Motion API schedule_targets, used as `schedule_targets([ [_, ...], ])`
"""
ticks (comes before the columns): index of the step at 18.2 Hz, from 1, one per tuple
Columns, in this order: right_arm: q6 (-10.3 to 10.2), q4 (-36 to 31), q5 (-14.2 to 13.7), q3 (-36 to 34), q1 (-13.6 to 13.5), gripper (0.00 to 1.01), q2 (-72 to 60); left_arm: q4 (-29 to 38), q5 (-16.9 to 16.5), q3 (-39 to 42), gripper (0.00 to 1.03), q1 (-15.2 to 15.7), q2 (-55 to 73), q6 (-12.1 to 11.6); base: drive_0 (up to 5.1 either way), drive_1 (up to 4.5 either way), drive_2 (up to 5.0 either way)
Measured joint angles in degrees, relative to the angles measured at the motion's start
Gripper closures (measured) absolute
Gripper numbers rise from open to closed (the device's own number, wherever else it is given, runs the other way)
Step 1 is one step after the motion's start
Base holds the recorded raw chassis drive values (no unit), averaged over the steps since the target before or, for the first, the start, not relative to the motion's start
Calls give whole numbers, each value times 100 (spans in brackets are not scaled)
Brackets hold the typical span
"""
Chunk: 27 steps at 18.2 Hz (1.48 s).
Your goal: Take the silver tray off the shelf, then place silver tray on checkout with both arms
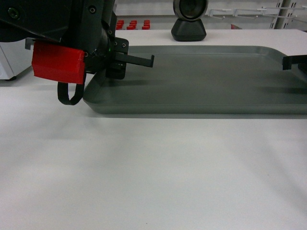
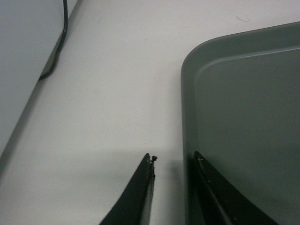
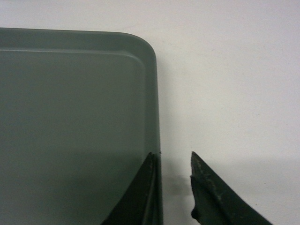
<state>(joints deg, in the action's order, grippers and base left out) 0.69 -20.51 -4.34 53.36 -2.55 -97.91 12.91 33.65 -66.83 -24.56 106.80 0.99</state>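
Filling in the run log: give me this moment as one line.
tray: flat on counter | left gripper: open, straddling left rim | right gripper: open, straddling right rim | stage: tray set down

A dark rounded device [image 1: 189,21] on a squat base is seen at the back, with small red items [image 1: 133,24] ranged to its left. White wire shelving [image 1: 249,13] is visible beyond — blurred, its contents indistinct. A white cabinet [image 1: 12,60] is glimpsed at far left; even, soft lighting is cast throughout.
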Motion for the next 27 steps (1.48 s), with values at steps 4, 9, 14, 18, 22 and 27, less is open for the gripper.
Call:
schedule_targets([
  [4, 2, -61, -127, -2, 74, 37, 0, 46, 107, 0, 33, 31, -2, -146, 0, 0, 0],
  [9, -85, -210, 146, 0, 74, 2, 4, -28, 68, -46, 6, 7, -44, -105, 0, 0, 0],
  [14, -437, -31, 417, 223, 77, 3, 203, -37, 61, -435, 5, -11, -409, -92, 0, 0, 0],
  [18, -824, 83, 533, 415, 188, 3, 734, -66, 24, -529, 5, -11, -798, -96, 0, 0, 0],
  [22, -1047, 190, 553, 426, 229, 3, 1386, -166, -136, -533, 5, -98, -1394, 101, 0, 0, 0],
  [27, -1097, 284, 487, 422, 168, 3, 1746, -109, -168, -378, 5, -166, -1510, 212, 0, 0, 0],
])
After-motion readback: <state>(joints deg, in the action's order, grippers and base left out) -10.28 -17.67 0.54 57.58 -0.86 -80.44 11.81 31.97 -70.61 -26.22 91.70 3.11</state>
